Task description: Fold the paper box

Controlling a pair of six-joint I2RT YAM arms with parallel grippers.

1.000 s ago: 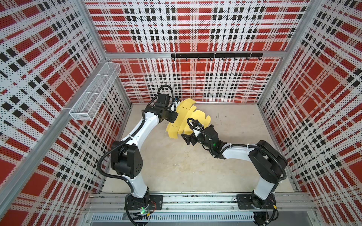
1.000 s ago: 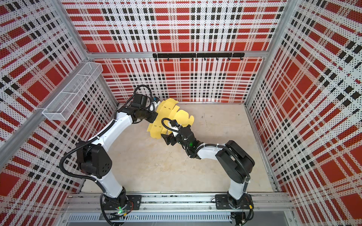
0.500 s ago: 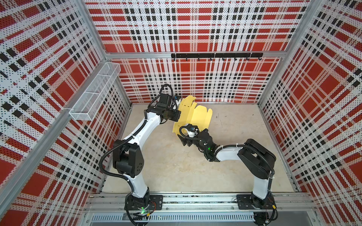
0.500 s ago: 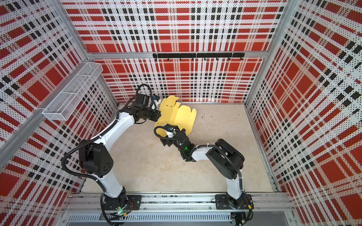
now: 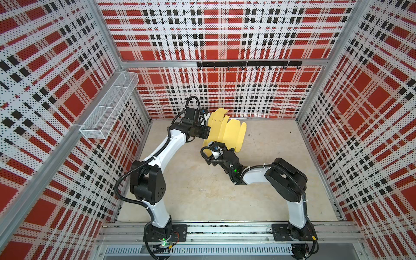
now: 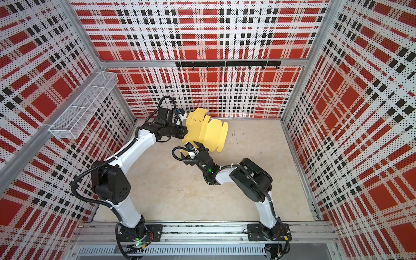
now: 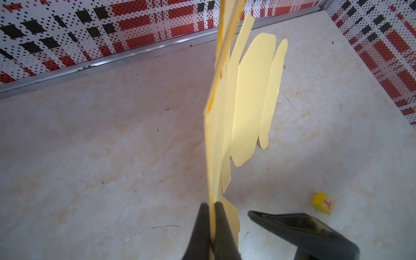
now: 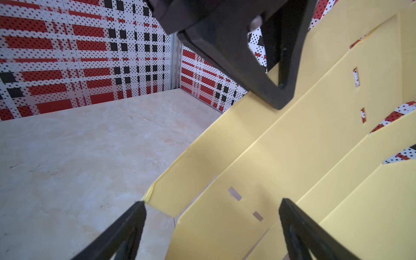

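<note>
Over the middle of the table (image 5: pixel 202 191), the right gripper (image 8: pixel 211 201) is hovering wide open at the lower flaps of the paper box (image 5: pixel 234 132), which the left gripper (image 7: pixel 211 204) is pinching upright near the back edge, apparently setting up a first fold that needs a flap grasped and creased.

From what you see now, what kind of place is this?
Probably a robot test cell: plaid perforated walls on three sides, the left arm and right arm mounted on an aluminium rail, a wall-mounted wire basket.
</note>
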